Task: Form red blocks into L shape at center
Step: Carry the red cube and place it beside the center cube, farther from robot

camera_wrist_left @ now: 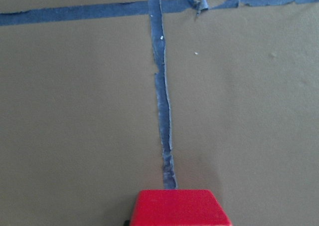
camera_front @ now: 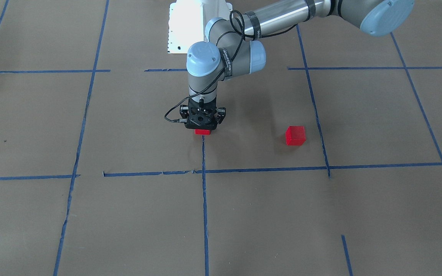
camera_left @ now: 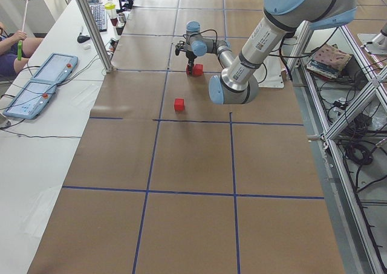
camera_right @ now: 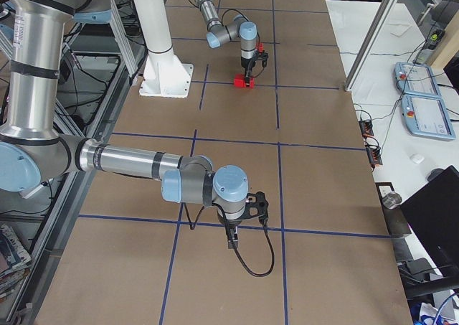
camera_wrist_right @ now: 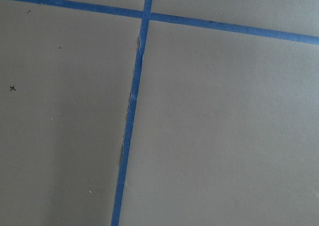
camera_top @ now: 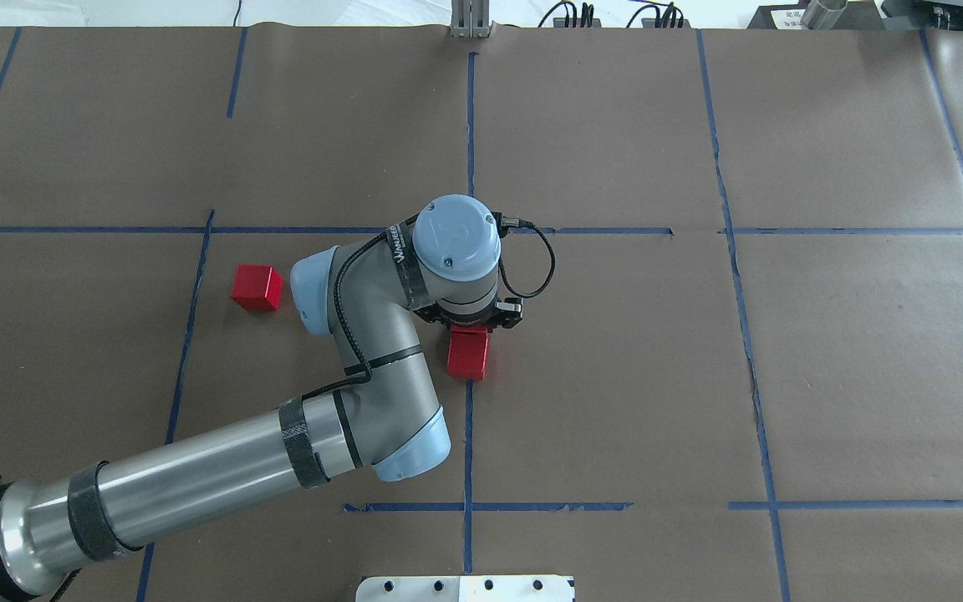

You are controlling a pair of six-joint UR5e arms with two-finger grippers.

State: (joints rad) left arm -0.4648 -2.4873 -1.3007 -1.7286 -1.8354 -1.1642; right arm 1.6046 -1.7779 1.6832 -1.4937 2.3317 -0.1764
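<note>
We see the left gripper standing upright over the blue centre line, down at the table, with red showing right at its fingertips. From over the robot's shoulders the red on the line runs longer than one cube. We judge that two of the red blocks lie end to end along the line, the farther one under the gripper, though the seam is hidden. We cannot tell whether the jaws clamp that block or stand free of it. The wrist view shows only a red top at its lower edge, square on the line's end, and no fingers.

Laying blocks along the tape makes sense to us, since the line gives the L a straight leg. The third red block sits well apart from the line, on the robot's left of it, so the foot is not yet made.

The right gripper hangs low, far from the line on the robot's right and out of the way. It shows only from the side, but it is fully open.
</note>
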